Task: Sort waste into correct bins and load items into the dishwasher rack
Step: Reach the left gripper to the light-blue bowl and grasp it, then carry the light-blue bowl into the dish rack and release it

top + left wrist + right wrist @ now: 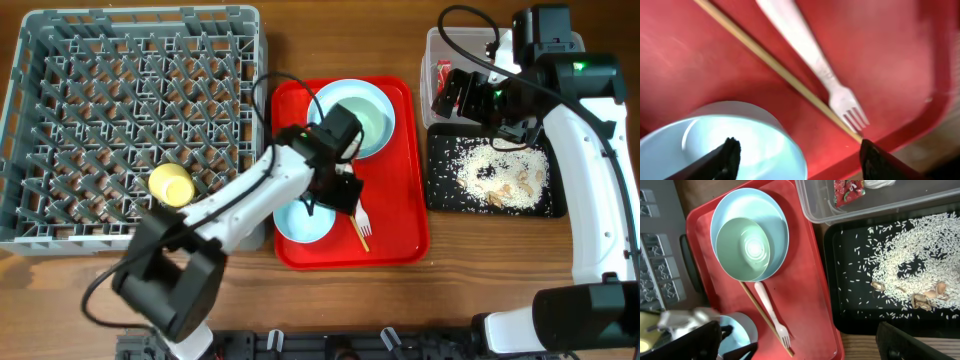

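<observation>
My left gripper (340, 195) (800, 155) is open and empty, low over the red serving tray. One finger is over the small pale blue bowl (303, 222) (730, 142), the other near the tray's edge. The white fork (820, 70) (771, 312) and the wooden chopstick (775, 65) (765, 317) lie side by side just beyond. A pale green bowl (742, 245) sits in a wide pale blue dish (358, 115) (752, 210). The yellow cup (171, 184) is in the grey rack (60, 120). My right gripper (460, 95) (800, 345) is open and empty above the bins.
The red serving tray (400, 200) (810, 295) lies between rack and bins. The clear tub (432, 45) (815, 205) holds the red-and-white wrapper (847, 190) and a white tissue (880, 184). The black tray (440, 195) (850, 305) holds rice with brown bits (905, 260).
</observation>
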Robot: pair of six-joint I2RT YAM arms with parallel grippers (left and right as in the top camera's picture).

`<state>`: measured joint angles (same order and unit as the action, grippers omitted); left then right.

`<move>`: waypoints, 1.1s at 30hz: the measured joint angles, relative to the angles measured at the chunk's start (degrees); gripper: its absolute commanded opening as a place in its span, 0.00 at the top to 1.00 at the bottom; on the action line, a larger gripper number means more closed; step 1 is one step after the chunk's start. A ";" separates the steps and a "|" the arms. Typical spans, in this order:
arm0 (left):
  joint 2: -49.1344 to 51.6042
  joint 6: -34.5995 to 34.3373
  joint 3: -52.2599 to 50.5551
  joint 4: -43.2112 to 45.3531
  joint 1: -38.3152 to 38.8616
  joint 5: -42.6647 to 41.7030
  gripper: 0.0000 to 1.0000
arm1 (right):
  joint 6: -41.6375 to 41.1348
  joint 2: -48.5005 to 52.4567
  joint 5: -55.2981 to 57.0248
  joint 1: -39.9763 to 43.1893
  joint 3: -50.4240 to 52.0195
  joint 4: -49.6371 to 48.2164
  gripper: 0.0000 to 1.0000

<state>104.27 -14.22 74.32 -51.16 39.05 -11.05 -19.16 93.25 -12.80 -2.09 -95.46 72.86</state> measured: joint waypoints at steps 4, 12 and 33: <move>3.63 -0.07 0.00 -0.22 0.76 0.37 0.50 | 0.00 0.00 0.00 0.00 0.00 0.00 0.00; 4.50 -0.46 0.00 -0.22 0.76 1.29 0.67 | 0.00 0.00 0.00 0.00 0.00 0.22 0.00; 4.50 -4.92 -0.24 -0.24 4.83 5.97 0.96 | 0.20 0.00 0.00 0.00 0.00 0.70 0.00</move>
<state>108.77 -19.14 74.08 -51.40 43.88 -5.08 -18.96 93.25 -12.80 -2.09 -95.46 73.56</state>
